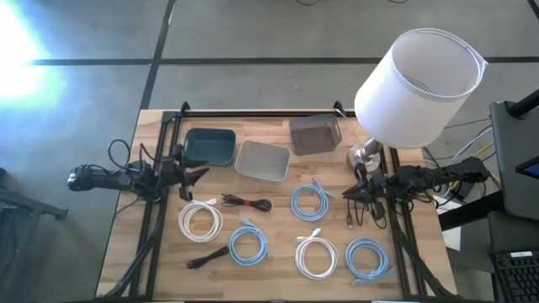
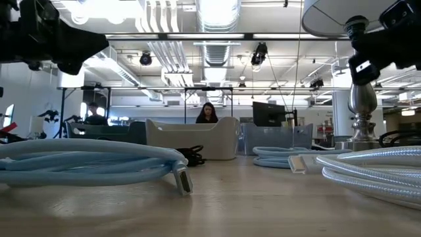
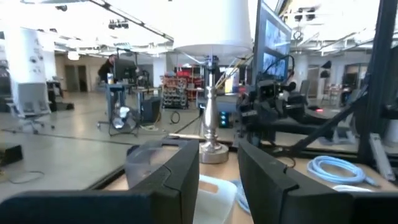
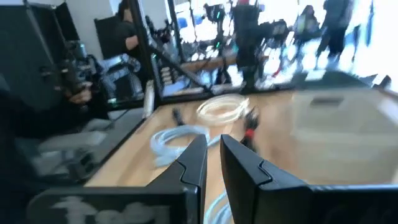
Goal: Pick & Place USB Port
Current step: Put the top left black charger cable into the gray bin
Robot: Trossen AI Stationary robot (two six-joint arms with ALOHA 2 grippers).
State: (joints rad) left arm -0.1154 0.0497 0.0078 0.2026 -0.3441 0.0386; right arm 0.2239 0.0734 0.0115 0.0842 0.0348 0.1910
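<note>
Several coiled cables lie flat on the wooden table: white coils [image 1: 200, 220] [image 1: 316, 257], blue coils [image 1: 310, 202] [image 1: 248, 244] [image 1: 369, 258], a black bundle with a red tie [image 1: 246, 202] and a black cable [image 1: 209, 257]. The low view shows a blue coil [image 2: 85, 161] with its plug [image 2: 183, 179] on the wood. My left gripper [image 1: 200, 175] [image 3: 219, 158] hovers open at the table's left side, near the teal bin. My right gripper [image 1: 344, 195] [image 4: 213, 146] hovers at the right side beside the lamp base, fingers a narrow gap apart. Both hold nothing.
Three bins stand along the far side: teal [image 1: 210, 145], light grey [image 1: 263, 160] and dark grey [image 1: 315, 135]. A lamp with a big white shade [image 1: 417, 84] and metal base [image 1: 366, 156] stands at the far right, overhanging my right arm. Bare wood lies between the coils.
</note>
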